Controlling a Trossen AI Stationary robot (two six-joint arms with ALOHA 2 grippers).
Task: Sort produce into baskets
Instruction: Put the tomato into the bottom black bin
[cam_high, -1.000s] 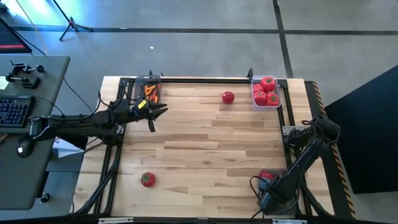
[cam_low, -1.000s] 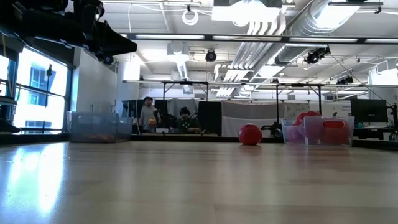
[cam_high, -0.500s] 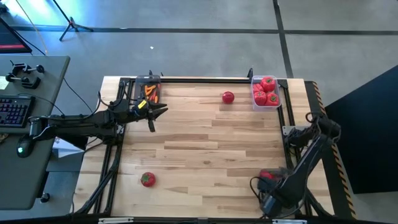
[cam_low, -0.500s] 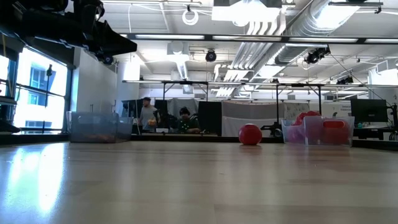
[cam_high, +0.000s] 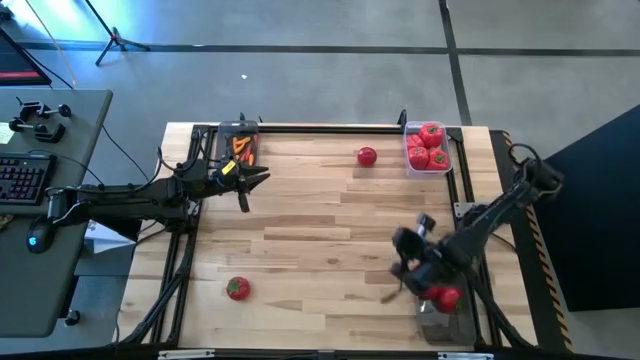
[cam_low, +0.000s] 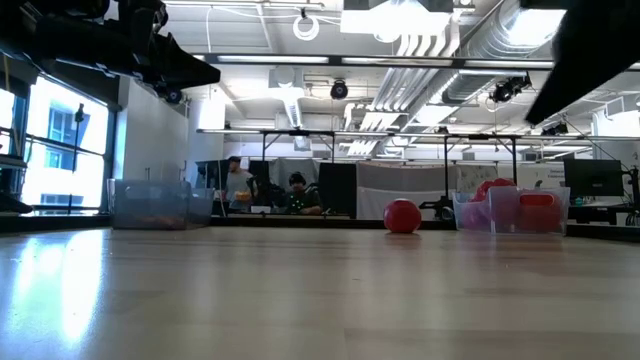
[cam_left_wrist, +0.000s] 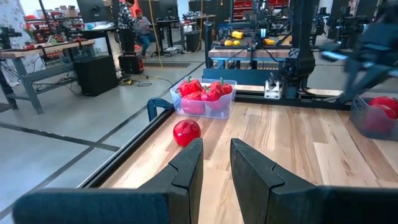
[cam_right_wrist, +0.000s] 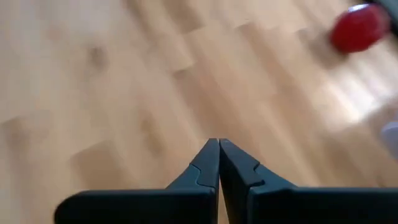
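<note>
High view gives us the relation that matters: at the table's near edge a lone tomato (cam_high: 237, 289) lies toward the left, and the right gripper (cam_high: 403, 268), fingers pressed together on nothing, hangs well to its right beside the near-right basket (cam_high: 437, 318) with two red pieces in it. Farther back the left gripper (cam_high: 258, 178), slightly parted and empty, waits by the carrot basket (cam_high: 240, 140), while a second loose tomato (cam_high: 367, 156) sits just left of the far-right basket (cam_high: 444, 163) of red peppers (cam_high: 426, 145).

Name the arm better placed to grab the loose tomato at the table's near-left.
Left, though neither is close. The right gripper sits well to the right at the tomato's depth; the left gripper hangs far back beside the carrot basket, but on the tomato's side.
</note>
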